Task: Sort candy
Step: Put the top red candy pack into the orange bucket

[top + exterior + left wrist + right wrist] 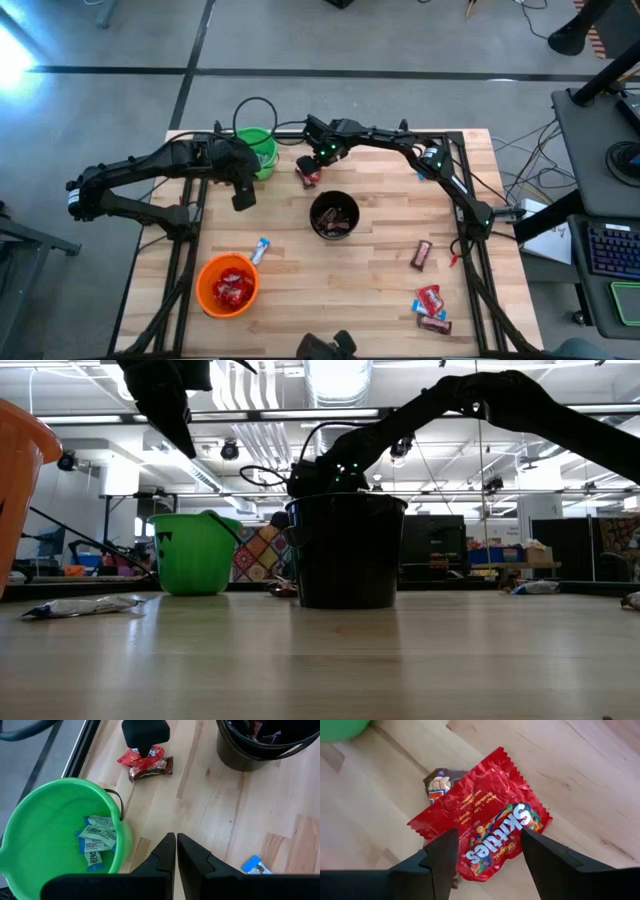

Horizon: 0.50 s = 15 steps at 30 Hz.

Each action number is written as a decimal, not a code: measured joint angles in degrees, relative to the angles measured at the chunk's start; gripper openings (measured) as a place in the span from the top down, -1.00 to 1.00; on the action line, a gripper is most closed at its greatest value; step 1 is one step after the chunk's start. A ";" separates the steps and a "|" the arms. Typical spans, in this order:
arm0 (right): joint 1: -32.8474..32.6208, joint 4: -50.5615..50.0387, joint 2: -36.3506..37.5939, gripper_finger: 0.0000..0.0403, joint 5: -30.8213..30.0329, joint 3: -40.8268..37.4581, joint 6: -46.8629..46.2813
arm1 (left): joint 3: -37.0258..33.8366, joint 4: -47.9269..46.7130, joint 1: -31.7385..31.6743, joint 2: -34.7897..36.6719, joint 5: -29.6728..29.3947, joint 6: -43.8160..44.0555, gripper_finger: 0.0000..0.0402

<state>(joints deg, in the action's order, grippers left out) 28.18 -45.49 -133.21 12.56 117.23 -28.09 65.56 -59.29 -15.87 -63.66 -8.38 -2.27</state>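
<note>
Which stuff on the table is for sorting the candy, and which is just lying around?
For sorting: red Skittles pack, brown bar under it, right gripper, green cup, black cup, orange cup.
Just around: cables, keyboard.

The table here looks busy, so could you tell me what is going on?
The robot is sorting candy into cups. The right gripper hangs open just above a red Skittles pack that lies on a brown bar, beside the green cup. The left gripper is shut and empty next to that cup, which holds blue-and-white bars. Red packs fill the orange cup, dark ones the black cup. More candy lies loose on the table.
</note>
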 joint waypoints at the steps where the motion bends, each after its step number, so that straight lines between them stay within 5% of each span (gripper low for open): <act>1: 0.09 0.03 0.00 -0.03 -0.03 -0.02 -0.35 | 0.00 0.00 0.01 0.00 0.00 0.00 1.00; 15: 0.34 -0.60 -2.62 0.04 1.37 0.72 -1.83 | 0.04 0.09 0.01 0.02 0.42 0.35 1.00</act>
<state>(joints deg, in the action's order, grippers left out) 28.51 -46.09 -135.83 13.93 117.95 -29.91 65.60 -59.20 -15.86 -63.64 -7.96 -1.91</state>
